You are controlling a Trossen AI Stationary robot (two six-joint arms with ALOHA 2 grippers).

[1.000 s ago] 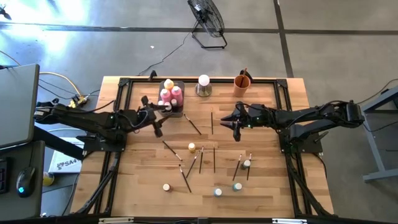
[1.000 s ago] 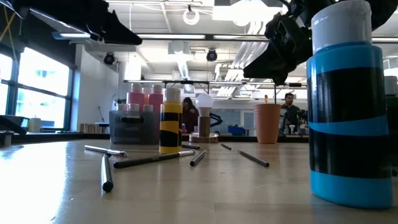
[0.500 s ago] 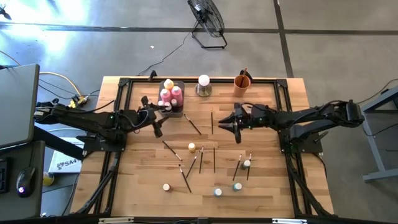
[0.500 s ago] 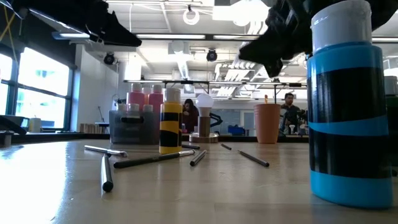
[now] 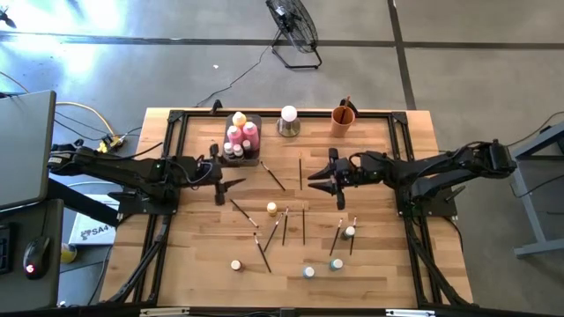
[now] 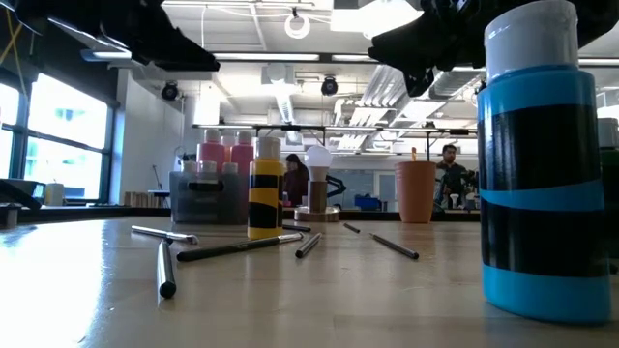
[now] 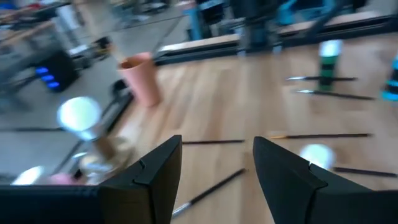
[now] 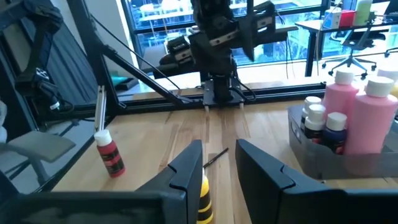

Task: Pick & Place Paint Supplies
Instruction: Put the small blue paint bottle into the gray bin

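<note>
Currently your left gripper (image 7: 214,168) hangs released and empty, loose paintbrushes (image 7: 208,195) just beyond its fingertips. Right gripper (image 8: 217,165) is likewise parted, holding nothing, a yellow striped bottle (image 8: 200,202) well ahead of its fingers and lower down; not lined up for pickup. Pink bottles (image 8: 357,115) sit in the grey tray (image 8: 323,163).
</note>
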